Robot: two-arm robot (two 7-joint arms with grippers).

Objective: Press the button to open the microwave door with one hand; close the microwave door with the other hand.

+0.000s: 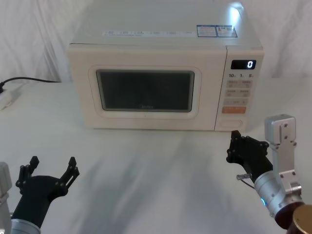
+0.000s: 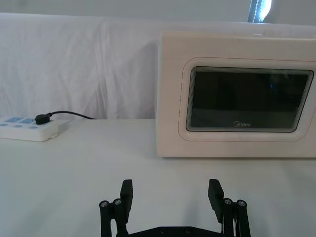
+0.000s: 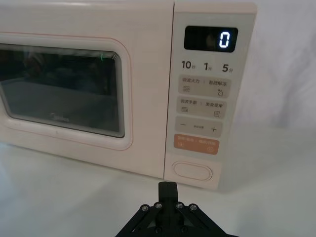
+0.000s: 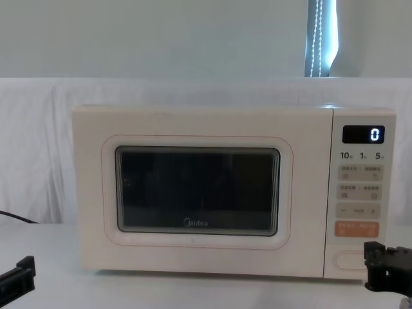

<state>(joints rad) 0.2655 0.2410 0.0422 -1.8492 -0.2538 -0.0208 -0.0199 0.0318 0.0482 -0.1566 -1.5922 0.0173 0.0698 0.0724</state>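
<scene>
Button (image 3: 192, 171), wide and cream-white, is sitting at the foot of the control panel (image 3: 206, 106), just under the orange key (image 3: 195, 145), at about five o'clock on the microwave's face in the head view. The display (image 3: 211, 39) above it is showing a lit "0". The microwave door (image 1: 146, 91) is lying flush and shut, its dark window (image 4: 197, 189) carrying the Midea logo (image 2: 241, 124) along the lower edge.

The right gripper (image 1: 236, 145) is hovering just before the button, near it but not touching, with its fingers drawn narrow together and pointing toward eleven o'clock. The left gripper (image 1: 52, 166) is waiting well apart at seven o'clock of the microwave, low over the white table (image 1: 146, 175), its two fingers (image 2: 127, 193) spread wide and holding nothing.

A white power strip (image 2: 27, 128) with a black plug (image 2: 43, 118) is resting on the table at nine o'clock of the microwave, against the white cloth backdrop (image 2: 74, 64).
</scene>
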